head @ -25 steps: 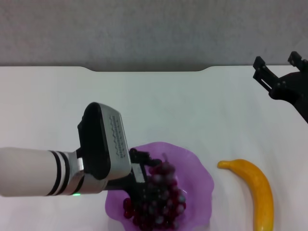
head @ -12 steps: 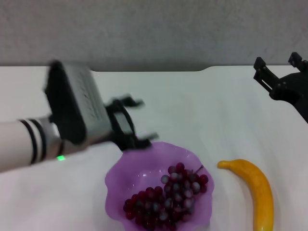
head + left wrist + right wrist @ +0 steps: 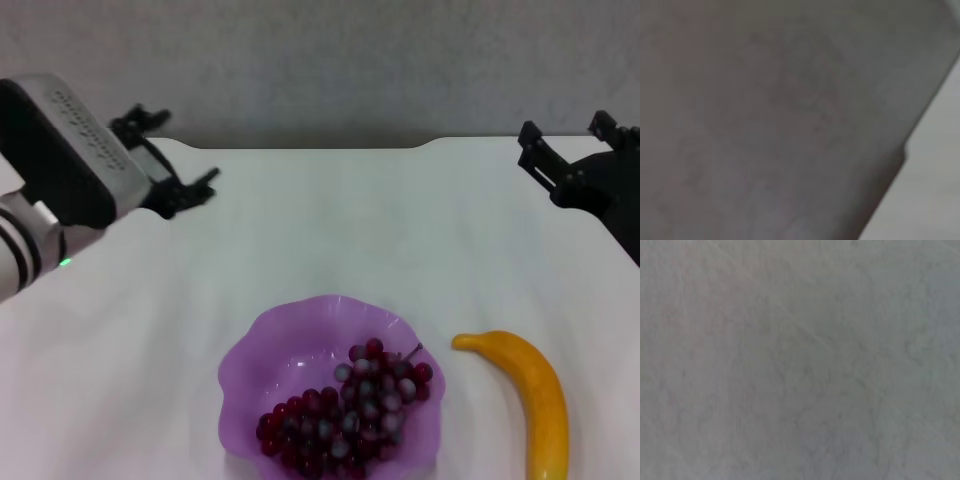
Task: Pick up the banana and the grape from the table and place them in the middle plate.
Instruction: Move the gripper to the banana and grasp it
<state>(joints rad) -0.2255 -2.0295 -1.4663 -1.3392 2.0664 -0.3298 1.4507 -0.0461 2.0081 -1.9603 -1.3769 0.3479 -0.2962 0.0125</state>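
grape point(image 3: 345, 415) sits in middle plate point(image 3: 262, 360), near edge of worktop point(image 3: 340, 230) | banana point(image 3: 525, 395) beside plate toward right edge | left pincer point(image 3: 165, 160) open, empty, far-left | right pincer point(image 3: 570, 150) open, empty, far-right | risk: smooth curved banana rolls from grip, or nudges plate

No readable text, label, brand, number or sign appears on anything in the head view or in either wrist view.
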